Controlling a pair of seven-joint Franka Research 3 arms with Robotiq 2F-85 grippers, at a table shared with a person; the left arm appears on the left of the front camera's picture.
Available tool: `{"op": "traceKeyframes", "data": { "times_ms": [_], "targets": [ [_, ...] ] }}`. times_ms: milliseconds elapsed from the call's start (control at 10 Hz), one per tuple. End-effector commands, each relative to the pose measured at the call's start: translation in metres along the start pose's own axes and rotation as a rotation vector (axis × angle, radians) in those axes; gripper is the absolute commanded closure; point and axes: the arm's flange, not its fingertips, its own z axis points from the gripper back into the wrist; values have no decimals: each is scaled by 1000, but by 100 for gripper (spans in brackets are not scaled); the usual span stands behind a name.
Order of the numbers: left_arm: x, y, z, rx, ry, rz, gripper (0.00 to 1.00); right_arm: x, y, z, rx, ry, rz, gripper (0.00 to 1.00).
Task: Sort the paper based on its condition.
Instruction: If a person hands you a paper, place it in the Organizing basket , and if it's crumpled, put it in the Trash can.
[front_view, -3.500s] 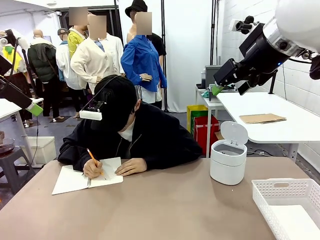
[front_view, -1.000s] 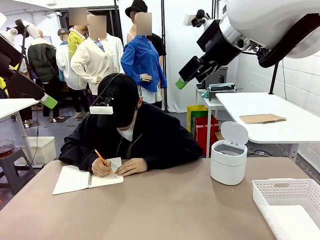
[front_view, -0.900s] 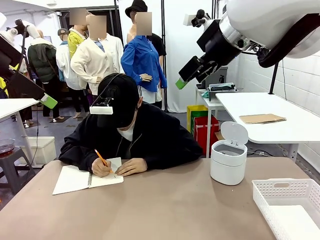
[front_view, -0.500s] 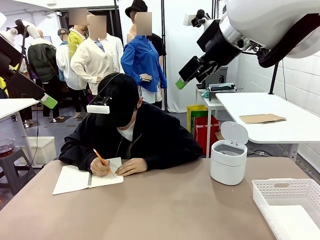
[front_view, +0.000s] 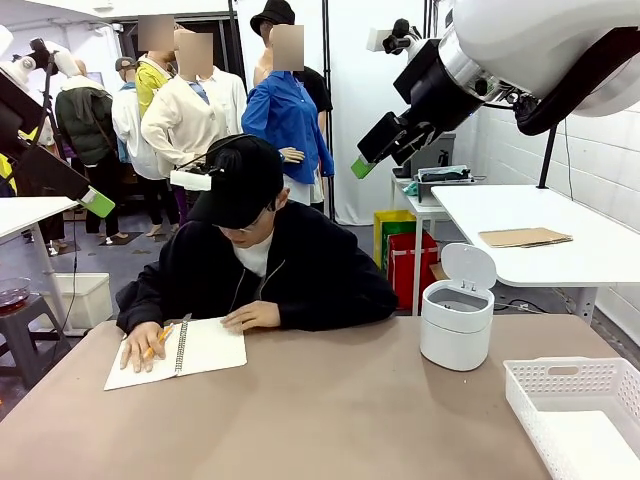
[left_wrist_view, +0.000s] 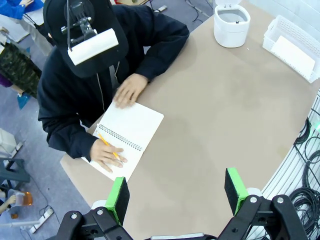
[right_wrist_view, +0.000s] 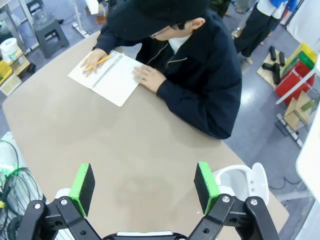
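An open spiral notebook (front_view: 205, 346) (left_wrist_view: 131, 140) (right_wrist_view: 109, 77) lies in front of the person at the table's far left. One hand (front_view: 143, 345) rests on its left page with an orange pencil, and the other hand (front_view: 251, 316) sits at its top edge. A flat white sheet (front_view: 592, 445) (left_wrist_view: 293, 51) lies in the basket; I cannot make out its edges. My left gripper (front_view: 97, 203) (left_wrist_view: 176, 192) hangs high and open above the table. My right gripper (front_view: 362, 167) (right_wrist_view: 144, 185) is also raised, open and holding nothing.
A white lidded bin (front_view: 456, 322) (left_wrist_view: 231, 25) (right_wrist_view: 235, 182) stands open at the far right of the brown table (front_view: 330, 420). A white slotted basket (front_view: 560, 385) (left_wrist_view: 300, 32) sits at the near right corner. A brown cardboard piece (front_view: 524, 237) lies on the white table behind.
The person has raised their head and slid the pencil hand left, from beside the spiral onto the notebook's left page. Both arms have risen a little and shifted, then stayed still.
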Motion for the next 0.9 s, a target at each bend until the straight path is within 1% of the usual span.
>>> {"op": "traceKeyframes", "data": {
  "times_ms": [0,200,400,600,800],
  "targets": [
    [-1,0,1,0,2,-1,0,0,0,0,-2,1,2,0],
    [-1,0,1,0,2,-1,0,0,0,0,0,0,0,0],
    [-1,0,1,0,2,-1,0,-3,-2,1,0,32,9,0],
    [-1,0,1,0,2,-1,0,-11,-5,3,16,57,21,0],
    [-1,0,1,0,2,-1,0,-21,-4,9,11,55,30,0]
  ]
}}
